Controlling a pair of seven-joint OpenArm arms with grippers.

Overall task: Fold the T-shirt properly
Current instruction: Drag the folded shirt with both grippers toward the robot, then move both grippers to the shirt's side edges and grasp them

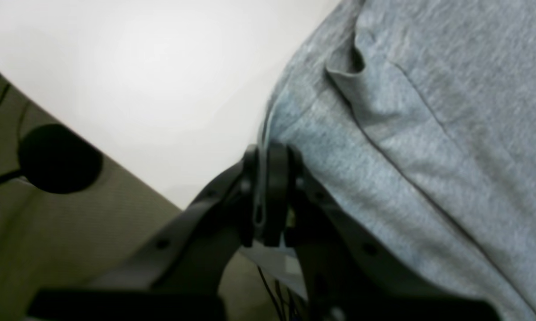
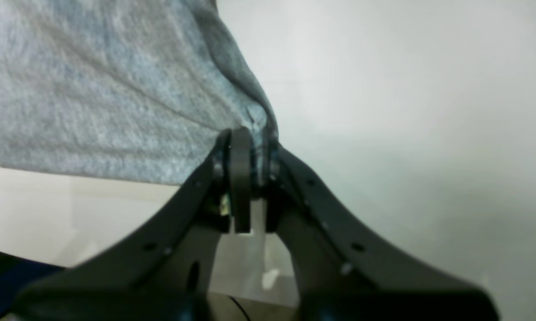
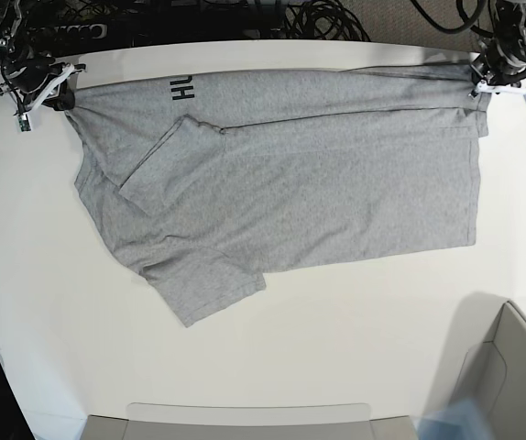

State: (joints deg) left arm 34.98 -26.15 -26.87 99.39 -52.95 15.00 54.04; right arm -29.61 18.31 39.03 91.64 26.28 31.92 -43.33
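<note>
The heather-grey T-shirt (image 3: 318, 183) lies spread on the white table (image 3: 336, 330), its top strip folded over so that black letters (image 3: 182, 87) show near the far left. My left gripper (image 3: 479, 77) is at the far right corner of the cloth. In the left wrist view this left gripper (image 1: 268, 154) is shut on the T-shirt (image 1: 428, 111) edge. My right gripper (image 3: 61, 90) holds the far left corner. Up close, the right gripper (image 2: 250, 142) pinches a bunched bit of T-shirt (image 2: 94, 89). One sleeve (image 3: 167, 151) is folded onto the body; the other sleeve (image 3: 210, 286) sticks out toward the front.
A pale open box (image 3: 510, 376) stands at the front right and a flat tray (image 3: 245, 422) at the front edge. Black cables (image 3: 318, 18) crowd the space behind the table. A round black object (image 1: 58, 158) sits below the table edge on the floor side.
</note>
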